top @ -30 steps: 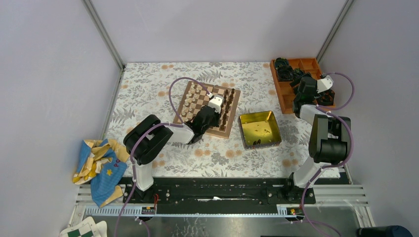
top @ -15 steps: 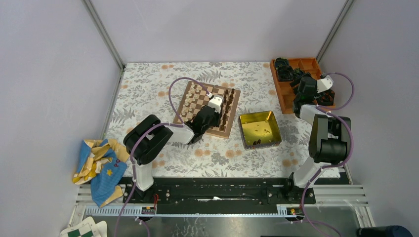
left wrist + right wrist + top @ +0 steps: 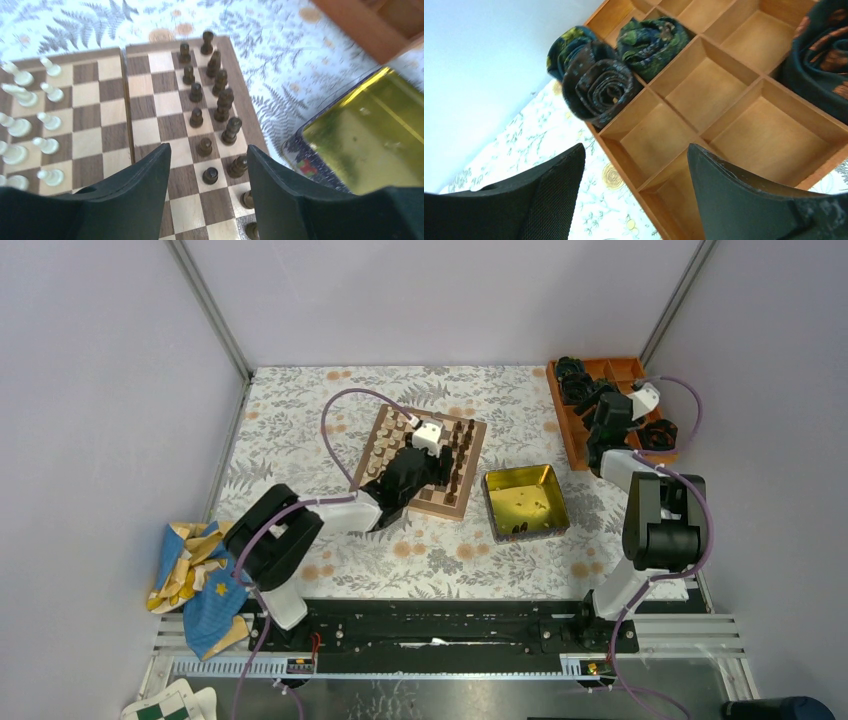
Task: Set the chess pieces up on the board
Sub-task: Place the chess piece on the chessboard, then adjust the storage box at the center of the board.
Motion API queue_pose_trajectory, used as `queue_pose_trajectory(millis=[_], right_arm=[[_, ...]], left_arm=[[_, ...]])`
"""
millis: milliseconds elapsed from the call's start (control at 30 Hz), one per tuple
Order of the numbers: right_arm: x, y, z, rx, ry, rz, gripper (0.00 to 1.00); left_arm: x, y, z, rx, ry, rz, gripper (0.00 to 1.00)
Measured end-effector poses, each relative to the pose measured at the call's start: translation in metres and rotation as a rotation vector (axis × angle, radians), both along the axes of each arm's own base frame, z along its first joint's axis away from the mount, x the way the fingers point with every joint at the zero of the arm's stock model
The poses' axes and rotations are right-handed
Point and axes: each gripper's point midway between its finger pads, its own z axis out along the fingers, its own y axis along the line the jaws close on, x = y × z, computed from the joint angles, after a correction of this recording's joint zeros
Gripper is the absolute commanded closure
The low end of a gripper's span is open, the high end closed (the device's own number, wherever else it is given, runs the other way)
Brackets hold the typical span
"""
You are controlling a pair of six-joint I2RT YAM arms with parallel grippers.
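Step in hand: by my judgement, seating the dark chess pieces (image 3: 222, 100) on their side of the board (image 3: 95, 115).
Left claw (image 3: 207, 150): spread, pinching nothing, hovering low over the dark rows.
Right claw (image 3: 635, 150): spread wide and empty, over a wooden compartment tray (image 3: 704, 90) holding rolled cloths (image 3: 599, 90), well apart from the board.
Doing it well: rise straight up, since the dark men stand close together and a sideways drift of either finger could topple a neighbour; check each piece sits inside its square.
Next source: probably the yellow tin (image 3: 360, 145) just beside the board; whether pieces remain in it is hard to tell.
Board position: mid-counter, on the floral cover.
Look of the pieces: tiny turned wood, upright; dark ones in two uneven files along one edge, pale chess pieces (image 3: 50, 121) in two files opposite.
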Motion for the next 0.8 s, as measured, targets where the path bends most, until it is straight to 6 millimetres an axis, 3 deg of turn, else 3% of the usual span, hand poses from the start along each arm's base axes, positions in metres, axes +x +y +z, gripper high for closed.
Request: queue_pose_trajectory(millis=[167,333,500,600,800], right_arm=[[0.007,0.026,0.006,-0.035,0.042,0.094,0.19],[0.005,0.067,0.019,-0.070,0.083,0.212,0.19],[-0.015,0.095,0.028,-0.096,0.139,0.298,0.22],[-0.033,0.096,0.031,-0.105,0.161,0.314,0.24],[-0.078,0.095,0.005,-0.129,0.278,0.341,0.25]], left_arm=[[-0.002,0.004,0.041,-0.057,-0.053,0.019,0.35],[-0.011,0.014,0.059,-0.075,-0.023,0.053,0.35],[-0.027,0.016,0.076,-0.089,0.015,0.076,0.35],[-0.042,0.013,0.084,-0.111,0.041,0.079,0.35],[-0.061,0.009,0.083,-0.113,0.098,0.098,0.35]])
